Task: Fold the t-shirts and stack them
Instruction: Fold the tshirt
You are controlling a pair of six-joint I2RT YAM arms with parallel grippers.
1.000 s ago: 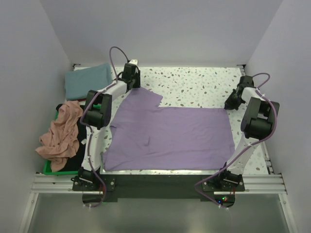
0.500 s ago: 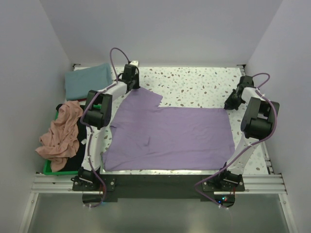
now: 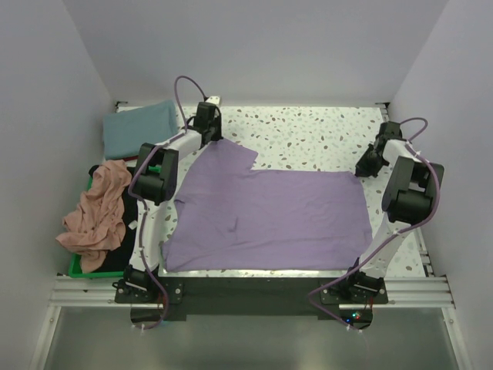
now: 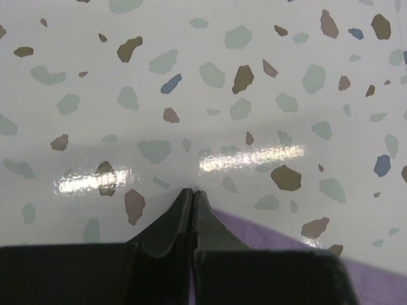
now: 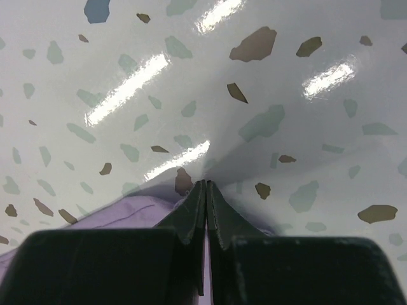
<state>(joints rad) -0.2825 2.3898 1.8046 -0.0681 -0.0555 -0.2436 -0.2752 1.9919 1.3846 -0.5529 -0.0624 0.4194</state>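
Hardly changed: left claw (image 4: 193,190) has just closed and right claw (image 5: 205,183) stays shut at lavender t-shirt (image 3: 269,216) corners.

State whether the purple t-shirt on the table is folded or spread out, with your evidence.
Spread out: the lavender t-shirt lies flat across the table, one sleeve sticking out far left.

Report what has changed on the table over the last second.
Nothing visibly changed except that the left gripper closed. The left gripper and the right gripper are shut at the far edge of the lavender t-shirt, which lies spread flat as before.
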